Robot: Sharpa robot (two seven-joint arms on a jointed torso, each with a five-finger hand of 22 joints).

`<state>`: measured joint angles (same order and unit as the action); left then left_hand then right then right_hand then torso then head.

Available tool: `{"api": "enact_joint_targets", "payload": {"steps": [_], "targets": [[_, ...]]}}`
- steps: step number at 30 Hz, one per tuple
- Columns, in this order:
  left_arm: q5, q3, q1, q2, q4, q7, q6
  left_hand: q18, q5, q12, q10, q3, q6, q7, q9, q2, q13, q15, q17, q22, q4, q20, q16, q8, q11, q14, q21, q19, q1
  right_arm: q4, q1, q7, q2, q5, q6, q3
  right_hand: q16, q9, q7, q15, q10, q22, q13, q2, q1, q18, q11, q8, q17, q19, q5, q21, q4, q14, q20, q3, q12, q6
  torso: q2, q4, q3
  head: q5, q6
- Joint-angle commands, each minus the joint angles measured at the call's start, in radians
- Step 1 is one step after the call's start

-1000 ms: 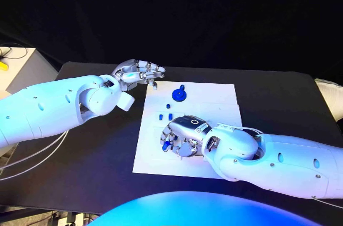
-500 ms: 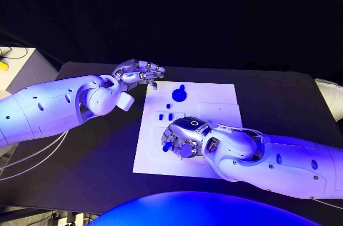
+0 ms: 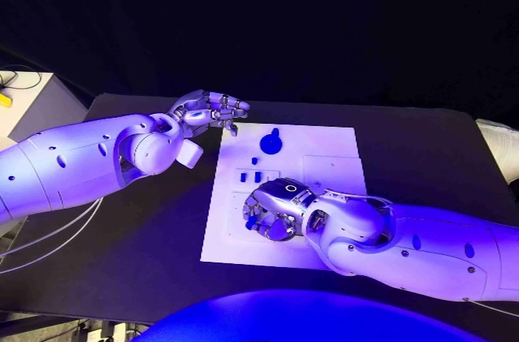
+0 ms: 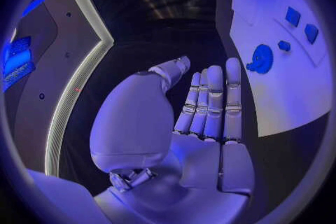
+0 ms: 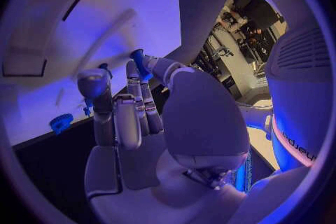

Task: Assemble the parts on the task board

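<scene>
The white task board [image 3: 325, 143] lies in the middle of the black table. My right hand [image 3: 276, 207] is low over its near left part and pinches a small blue part [image 3: 251, 222] between thumb and finger; the right wrist view shows that part [image 5: 140, 63] at the fingertips. A blue gear-shaped part [image 3: 271, 141] lies on the board's far half, with small blue pieces [image 3: 250, 176] standing nearer. My left hand [image 3: 211, 109] hovers off the board's far left corner. In the left wrist view its fingers [image 4: 210, 101] are straight and hold nothing, with the gear [image 4: 261, 59] beyond them.
A white box [image 3: 27, 94] stands beyond the table's far left corner. Shallow square recesses [image 3: 330, 166] mark the board's right half. Bare black table [image 3: 141, 229] runs along the board's left side and front.
My right hand has shifted slightly toward the board's near left with the blue part still pinched. The left hand has stayed where it was.
</scene>
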<state>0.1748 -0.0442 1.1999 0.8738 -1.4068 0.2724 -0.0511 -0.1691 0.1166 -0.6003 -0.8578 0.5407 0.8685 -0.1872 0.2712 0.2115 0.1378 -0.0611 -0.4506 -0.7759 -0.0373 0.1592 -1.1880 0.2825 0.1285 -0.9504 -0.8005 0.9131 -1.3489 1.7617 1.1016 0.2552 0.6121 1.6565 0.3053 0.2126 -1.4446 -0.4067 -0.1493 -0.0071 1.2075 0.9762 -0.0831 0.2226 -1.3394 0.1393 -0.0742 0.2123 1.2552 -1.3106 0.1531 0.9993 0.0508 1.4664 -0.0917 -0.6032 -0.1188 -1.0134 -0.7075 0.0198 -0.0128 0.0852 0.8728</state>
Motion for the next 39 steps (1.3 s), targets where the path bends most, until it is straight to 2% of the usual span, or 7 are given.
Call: {"api": "enact_joint_targets", "payload": {"steps": [1,4,19,29,31,32,39], "targets": [[-0.006,0.001,0.0,-0.001,-0.002,0.004,0.016,-0.014,-0.001,-0.005,0.005,-0.008,-0.006,0.001,-0.001,-0.006,-0.001,-0.001,0.001,0.002,-0.001,-0.001,0.007,0.004,0.001,-0.003,0.006,0.008,-0.001,-0.002,-0.004,-0.027,0.002,-0.003,-0.023,0.003,0.006,0.011,0.003,0.008,-0.024,-0.013,0.005,0.044,0.002,-0.006,-0.01,-0.023,-0.004,0.011,-0.023,-0.018,-0.006,0.038,-0.006,0.02,0.01,0.023,0.0,-0.0004,-0.0002,0.0,0.0],[-0.006,0.001,0.0,-0.001,-0.002,0.004,0.016,-0.014,-0.001,-0.005,0.005,-0.008,-0.006,0.001,-0.001,-0.006,-0.001,-0.001,0.001,0.002,-0.001,-0.001,0.007,0.004,0.001,-0.003,0.006,0.008,-0.001,-0.001,-0.004,-0.037,0.004,-0.008,-0.021,0.004,0.01,0.016,0.002,0.014,-0.065,-0.032,0.01,0.062,0.012,-0.002,-0.015,-0.035,-0.012,0.021,-0.022,-0.042,-0.008,0.035,-0.012,0.051,0.015,0.04,0.0,-0.0005,0.0003,-0.001,0.0],[-0.006,0.001,0.0,-0.001,-0.001,0.0,0.018,-0.014,-0.001,-0.005,0.005,-0.008,-0.006,0.001,-0.001,-0.006,-0.001,-0.001,0.001,0.002,-0.001,-0.001,0.007,0.004,0.001,-0.003,0.006,0.008,-0.001,0.004,-0.004,-0.052,0.01,-0.016,0.016,0.004,0.009,0.02,0.002,0.016,-0.098,-0.049,0.011,0.058,0.008,0.002,-0.018,-0.045,-0.013,0.029,-0.02,-0.064,-0.012,0.035,-0.015,0.086,0.008,0.054,0.0,-0.0008,0.001,-0.003,0.0],[-0.006,0.001,0.0,-0.001,0.0,-0.006,0.021,-0.014,-0.001,-0.004,0.009,-0.01,-0.007,0.001,-0.001,-0.006,-0.002,-0.002,0.002,0.003,-0.001,-0.001,0.007,0.005,0.002,-0.002,0.008,0.008,-0.001,0.004,-0.004,-0.013,0.024,-0.016,0.152,0.004,0.024,0.031,-0.008,0.021,-0.14,-0.093,0.012,0.044,-0.006,0.011,-0.024,-0.07,-0.045,0.05,0.001,-0.118,-0.007,0.024,-0.02,0.121,-0.016,0.091,0.0,-0.0003,0.0013,-0.01,0.0],[-0.006,0.001,0.0,-0.001,0.0,-0.006,0.022,-0.014,-0.001,-0.004,0.009,-0.01,-0.007,0.001,-0.001,-0.006,-0.002,-0.002,0.002,0.003,-0.001,-0.001,0.007,0.005,0.002,-0.002,0.008,0.008,-0.001,0.003,-0.004,-0.006,0.027,-0.018,0.178,0.004,0.036,0.037,-0.016,0.025,-0.161,-0.119,0.012,0.039,-0.013,0.017,-0.028,-0.084,-0.069,0.065,0.004,-0.149,-0.004,0.016,-0.022,0.145,-0.028,0.117,0.0,-0.0003,0.001,-0.011,0.0],[-0.006,0.001,0.0,-0.001,0.0,-0.006,0.022,-0.014,-0.001,-0.004,0.009,-0.01,-0.007,0.001,-0.001,-0.006,-0.002,-0.002,0.002,0.003,-0.001,-0.001,0.007,0.005,0.002,-0.002,0.008,0.008,-0.001,0.003,-0.004,-0.005,0.029,-0.021,0.188,0.004,0.056,0.049,-0.03,0.034,-0.203,-0.157,0.011,0.024,-0.032,0.023,-0.038,-0.109,-0.108,0.086,0.006,-0.196,0.003,0.001,-0.03,0.207,-0.044,0.161,0.0,-0.0004,0.0011,-0.011,0.0],[-0.006,0.001,0.0,-0.002,0.001,-0.008,0.024,-0.014,-0.001,-0.004,0.009,-0.01,-0.007,0.001,-0.001,-0.006,-0.002,-0.002,0.002,0.003,-0.001,-0.001,0.007,0.005,0.002,-0.002,0.008,0.008,-0.001,0.016,-0.003,-0.026,0.049,-0.051,0.238,0.004,0.103,0.072,-0.031,0.038,-0.304,-0.252,0.011,-0.018,-0.131,0.041,-0.044,-0.128,-0.203,0.124,0.014,-0.322,0.074,-0.031,-0.036,0.416,-0.127,0.204,0.001,-0.0001,0.0018,-0.019,0.0]]}}
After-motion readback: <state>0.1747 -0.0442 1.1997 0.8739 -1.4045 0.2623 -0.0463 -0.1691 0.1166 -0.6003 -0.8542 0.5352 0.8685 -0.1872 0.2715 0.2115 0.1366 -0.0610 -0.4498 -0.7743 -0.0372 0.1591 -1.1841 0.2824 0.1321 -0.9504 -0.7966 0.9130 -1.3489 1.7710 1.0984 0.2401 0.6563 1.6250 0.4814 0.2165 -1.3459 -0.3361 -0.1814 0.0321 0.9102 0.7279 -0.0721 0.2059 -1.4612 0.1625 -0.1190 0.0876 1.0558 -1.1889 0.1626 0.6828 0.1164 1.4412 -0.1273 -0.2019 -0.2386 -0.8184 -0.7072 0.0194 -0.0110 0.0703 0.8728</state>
